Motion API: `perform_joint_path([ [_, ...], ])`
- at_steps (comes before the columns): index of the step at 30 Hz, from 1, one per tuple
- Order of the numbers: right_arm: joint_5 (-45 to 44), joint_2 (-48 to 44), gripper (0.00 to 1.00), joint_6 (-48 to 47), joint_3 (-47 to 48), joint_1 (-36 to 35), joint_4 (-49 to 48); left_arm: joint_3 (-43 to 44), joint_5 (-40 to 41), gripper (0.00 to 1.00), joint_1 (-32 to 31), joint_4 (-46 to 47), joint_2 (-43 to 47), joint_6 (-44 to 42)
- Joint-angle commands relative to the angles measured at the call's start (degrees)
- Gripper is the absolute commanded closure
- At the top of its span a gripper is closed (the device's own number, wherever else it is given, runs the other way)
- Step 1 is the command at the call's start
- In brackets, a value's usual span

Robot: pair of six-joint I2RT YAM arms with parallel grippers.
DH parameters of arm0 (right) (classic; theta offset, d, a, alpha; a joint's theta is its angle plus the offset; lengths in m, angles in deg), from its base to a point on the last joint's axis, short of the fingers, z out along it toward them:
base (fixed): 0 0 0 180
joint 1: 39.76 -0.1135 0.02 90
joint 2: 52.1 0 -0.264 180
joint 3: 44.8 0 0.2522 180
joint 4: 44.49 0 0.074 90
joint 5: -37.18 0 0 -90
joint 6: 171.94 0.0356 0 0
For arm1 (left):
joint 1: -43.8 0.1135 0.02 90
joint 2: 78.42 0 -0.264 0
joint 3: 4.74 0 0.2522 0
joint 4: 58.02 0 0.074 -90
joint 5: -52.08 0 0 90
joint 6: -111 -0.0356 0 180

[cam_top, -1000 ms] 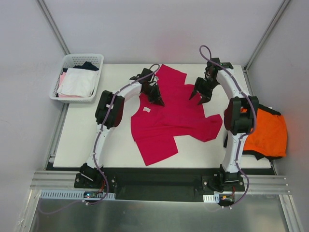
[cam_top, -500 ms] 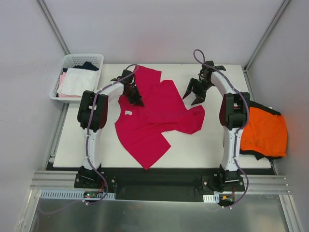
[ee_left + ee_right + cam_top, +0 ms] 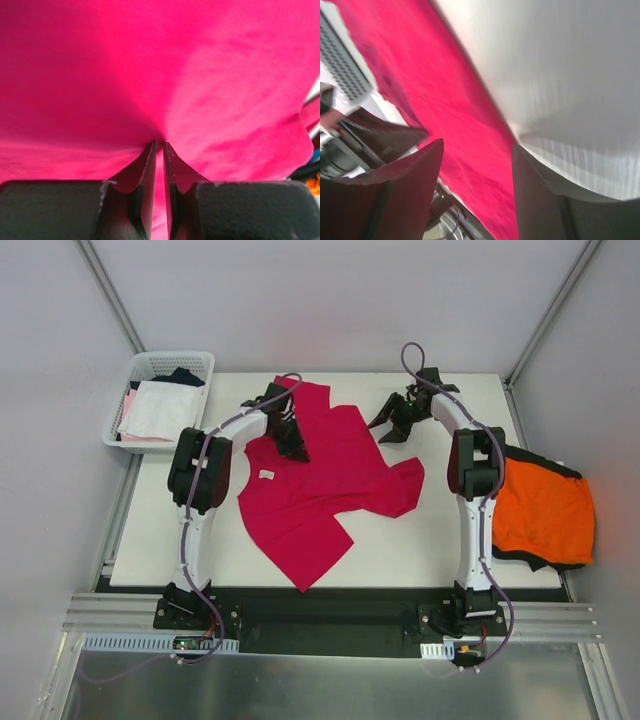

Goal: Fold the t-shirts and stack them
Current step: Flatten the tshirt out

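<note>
The crimson t-shirt point(image 3: 320, 480) lies spread and rumpled across the middle of the table, its white neck label point(image 3: 267, 475) facing up. My left gripper point(image 3: 297, 452) presses down on the shirt's far left part. In the left wrist view its jaws point(image 3: 159, 143) stand almost together, with the cloth point(image 3: 200, 75) puckered at their tips. My right gripper point(image 3: 388, 430) hangs open by the shirt's far right edge, nothing between its fingers point(image 3: 477, 145); red cloth point(image 3: 450, 100) and bare table lie under it. The orange t-shirt point(image 3: 545, 515) lies at the table's right edge on a black t-shirt point(image 3: 520, 556).
A white mesh basket point(image 3: 140, 370) with white point(image 3: 158, 410) and pink garments stands off the table's far left corner. Grey walls close in the table behind and at both sides.
The crimson t-shirt has been dragged to the left with my left gripper on it. My right gripper has drifted toward the far edge and stays open.
</note>
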Motion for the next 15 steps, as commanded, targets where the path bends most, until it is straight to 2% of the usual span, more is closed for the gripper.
perform_joint_path([
  [1,2.7,1.5,0.40,4.9,3.7,2.7,-9.9,2.3,-3.4,0.89,-4.5,-1.6,1.7,0.6],
  [7,5.1,6.3,0.40,9.1,6.7,3.7,-16.5,-0.1,-4.5,0.89,-10.1,-1.6,3.8,1.9],
  [10,6.6,7.0,0.41,12.8,3.8,3.1,-23.0,-1.9,-5.2,0.89,-10.9,-1.6,5.1,1.5],
  [15,8.0,8.2,0.41,15.3,1.7,0.1,-28.0,-4.9,-3.8,0.88,-10.9,-2.6,7.8,0.6],
])
